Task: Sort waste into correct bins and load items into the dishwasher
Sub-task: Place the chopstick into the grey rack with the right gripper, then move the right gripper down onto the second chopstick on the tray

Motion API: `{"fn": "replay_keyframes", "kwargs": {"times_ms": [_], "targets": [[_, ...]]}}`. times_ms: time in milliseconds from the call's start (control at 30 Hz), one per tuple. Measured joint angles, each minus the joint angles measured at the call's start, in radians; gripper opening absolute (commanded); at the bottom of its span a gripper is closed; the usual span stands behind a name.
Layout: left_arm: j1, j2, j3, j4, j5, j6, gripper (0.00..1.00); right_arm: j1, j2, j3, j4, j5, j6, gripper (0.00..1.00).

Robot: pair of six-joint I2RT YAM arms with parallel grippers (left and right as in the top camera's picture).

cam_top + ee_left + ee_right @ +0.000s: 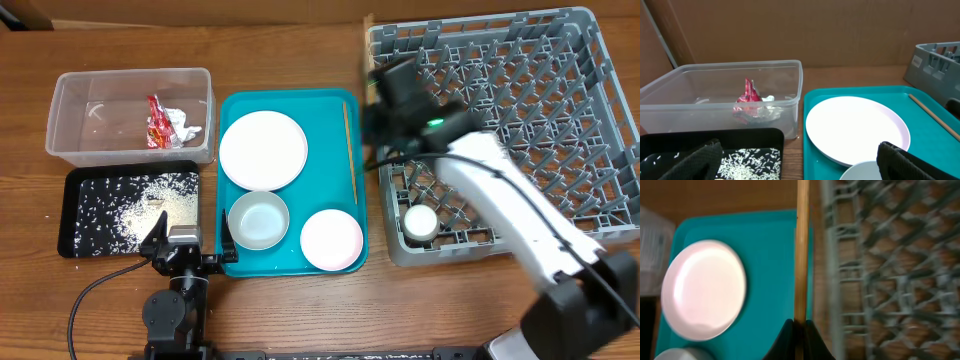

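Note:
My right gripper is shut on a wooden chopstick and holds it over the gap between the teal tray and the grey dish rack. In the overhead view it hovers at the left edge of the rack. The second chopstick lies on the teal tray with a white plate and two white bowls. A small white cup sits in the rack. My left gripper is open and empty, raised at the front, between the black tray and the teal tray.
The clear tub holds the red-and-white wrapper and the white tissue. The black tray holds loose rice. The left wrist view shows the tub, wrapper, plate and rice.

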Motion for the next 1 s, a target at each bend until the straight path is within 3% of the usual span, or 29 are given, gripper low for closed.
{"fn": "replay_keyframes", "kwargs": {"times_ms": [200, 400, 433, 467, 500, 567, 700, 1000], "targets": [[0.000, 0.000, 0.000, 0.000, 0.000, 0.000, 1.00, -0.116, 0.010, -0.006, -0.084, -0.024, -0.215, 0.04], [0.000, 0.000, 0.000, 0.000, 0.000, 0.000, 1.00, -0.120, 0.091, -0.026, -0.112, -0.059, -0.298, 0.04], [0.000, 0.000, 0.000, 0.000, 0.000, 0.000, 1.00, -0.119, 0.098, -0.027, -0.112, -0.065, -0.302, 0.23], [0.000, 0.000, 0.000, 0.000, 0.000, 0.000, 1.00, -0.118, 0.104, -0.027, -0.112, -0.069, -0.303, 0.52], [0.000, 0.000, 0.000, 0.000, 0.000, 0.000, 1.00, -0.118, 0.105, -0.028, -0.112, -0.071, -0.308, 0.64], [0.000, 0.000, 0.000, 0.000, 0.000, 0.000, 1.00, -0.118, 0.104, -0.028, -0.112, -0.069, -0.307, 0.69], [0.000, 0.000, 0.000, 0.000, 0.000, 0.000, 1.00, -0.114, 0.103, -0.028, -0.126, -0.072, -0.289, 0.67], [0.000, 0.000, 0.000, 0.000, 0.000, 0.000, 1.00, 0.031, 0.051, -0.011, -0.072, -0.136, -0.245, 0.43]]}}
